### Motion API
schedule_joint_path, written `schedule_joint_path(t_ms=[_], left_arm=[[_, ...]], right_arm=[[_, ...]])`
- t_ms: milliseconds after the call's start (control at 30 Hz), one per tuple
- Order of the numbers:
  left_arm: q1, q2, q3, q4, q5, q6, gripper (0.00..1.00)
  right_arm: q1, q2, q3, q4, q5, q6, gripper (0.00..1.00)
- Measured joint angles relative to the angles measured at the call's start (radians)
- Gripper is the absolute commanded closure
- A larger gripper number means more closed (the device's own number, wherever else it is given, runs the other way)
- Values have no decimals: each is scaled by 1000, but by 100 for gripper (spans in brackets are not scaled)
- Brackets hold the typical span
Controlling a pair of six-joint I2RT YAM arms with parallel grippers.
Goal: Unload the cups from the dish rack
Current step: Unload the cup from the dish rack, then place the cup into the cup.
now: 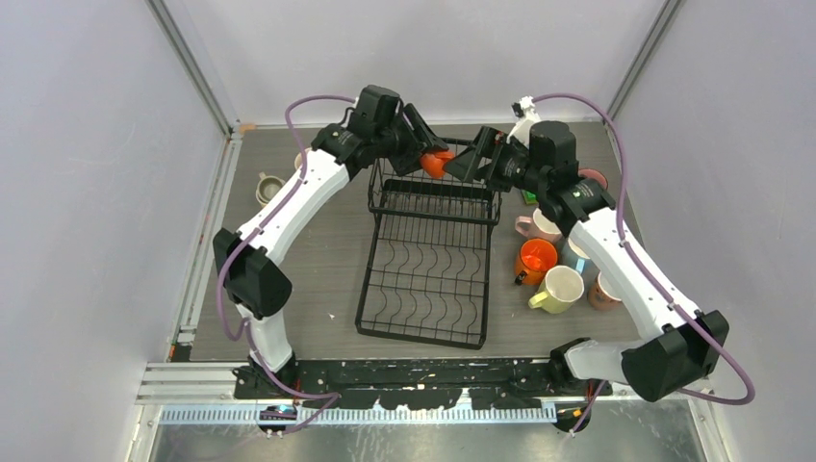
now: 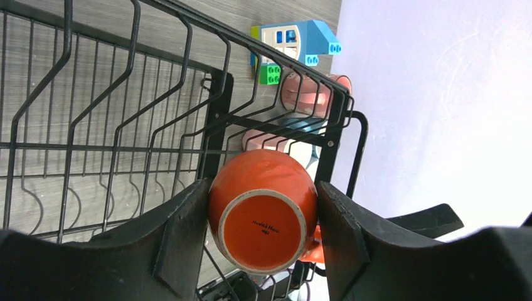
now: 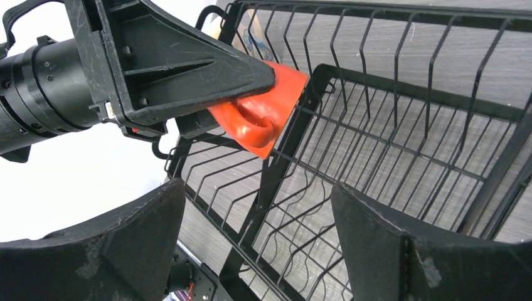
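My left gripper [image 1: 430,159] is shut on an orange cup [image 1: 438,164] and holds it above the tall basket end of the black wire dish rack [image 1: 428,279]. In the left wrist view the cup [image 2: 263,207] sits with its base toward me between my fingers [image 2: 182,238]. In the right wrist view the same cup [image 3: 260,113] shows with its handle toward me. My right gripper [image 1: 460,166] is open and empty, just right of the cup, over the rack's basket [image 3: 389,125]. The rack's flat tray holds no cups.
Right of the rack stand a pink cup [image 1: 537,226], an orange cup [image 1: 535,260], a yellow cup [image 1: 560,289], a light blue cup [image 1: 575,256] and a pink-brown cup [image 1: 603,292]. A grey-beige cup [image 1: 268,186] stands at the left. A toy-block figure [image 2: 292,44] lies right of the rack.
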Motion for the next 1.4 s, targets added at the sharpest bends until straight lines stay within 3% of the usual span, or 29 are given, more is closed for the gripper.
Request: schedule_joint_path(t_ms=[300, 1200, 1400], left_arm=[[6, -6, -37, 72, 46, -66, 100], [6, -86, -205, 328, 156, -290, 100], [7, -102, -233, 376, 160, -331, 100]], right_arm=[[16, 12, -77, 168, -9, 6, 31], [19, 28, -107, 393, -12, 77, 58], [20, 28, -107, 400, -14, 89, 74]])
